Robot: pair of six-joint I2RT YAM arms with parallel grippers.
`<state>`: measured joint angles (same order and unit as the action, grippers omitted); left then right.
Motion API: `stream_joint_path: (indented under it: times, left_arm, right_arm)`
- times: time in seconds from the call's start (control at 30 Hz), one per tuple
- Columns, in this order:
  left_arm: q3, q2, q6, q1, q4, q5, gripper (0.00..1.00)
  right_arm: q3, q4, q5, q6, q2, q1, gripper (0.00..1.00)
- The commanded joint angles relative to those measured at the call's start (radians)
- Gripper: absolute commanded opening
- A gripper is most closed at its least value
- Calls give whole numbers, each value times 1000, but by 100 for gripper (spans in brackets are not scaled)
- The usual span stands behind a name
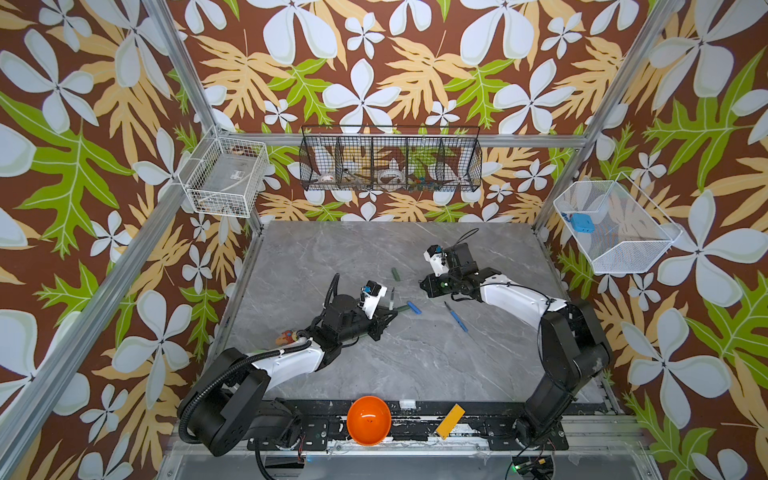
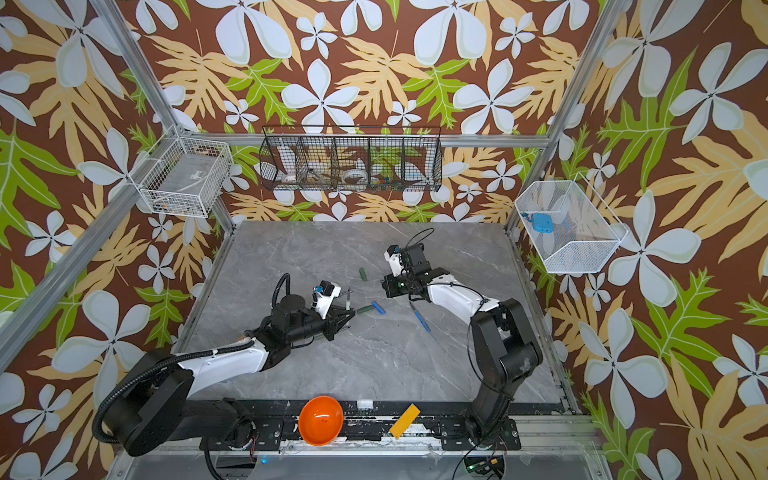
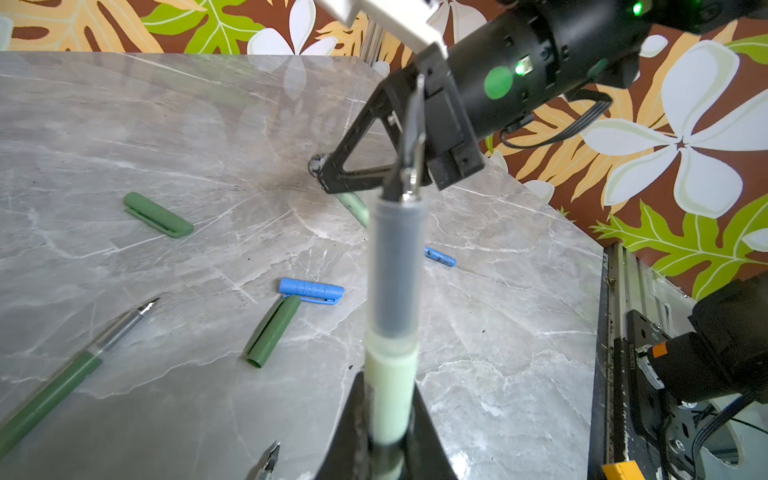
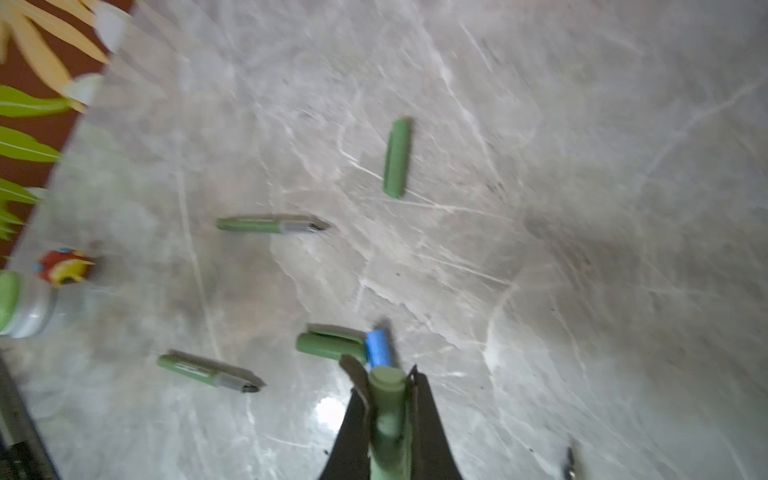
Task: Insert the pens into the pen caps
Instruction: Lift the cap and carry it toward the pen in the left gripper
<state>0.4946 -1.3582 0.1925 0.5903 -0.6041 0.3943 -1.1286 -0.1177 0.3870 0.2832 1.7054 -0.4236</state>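
Observation:
My left gripper (image 3: 390,436) is shut on the pale green pen (image 3: 395,291), whose tip points up at my right gripper (image 3: 328,174). That pen stands above the table in both top views (image 1: 392,297) (image 2: 348,296). My right gripper (image 4: 386,419) is shut on the pale green cap (image 4: 386,395). On the table lie two dark green caps (image 3: 158,214) (image 3: 272,330), a blue cap (image 3: 311,291), a blue pen (image 1: 456,316) and two dark green pens (image 4: 270,224) (image 4: 208,372). The left arm mostly hides the dark green pens in the top views.
An orange bowl (image 1: 369,419) and a yellow block (image 1: 450,420) sit on the front rail. A small red and yellow toy (image 1: 286,336) lies by the left arm. Wire baskets (image 1: 390,160) hang on the back and side walls.

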Motion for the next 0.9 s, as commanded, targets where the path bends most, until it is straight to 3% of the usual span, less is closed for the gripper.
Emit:
stream_joint_path:
  times: [0.0,0.17,0.47,0.87]
  left_arm:
    - [6,-11,22,3,-55,27,0]
    - [18,-37,47,3,-74,81,0]
    - [27,-83,73,6,-115,143,0]
    - [41,-111,79,8,-123,184,0]
  right_arm:
    - [88,312,150,139,-50,0,11]
    - [207,605,228,325,-95,-1,11]
    - [305,802,205,443,-166,-13,11]
    - [284,835,219,452,-178,-64,12]
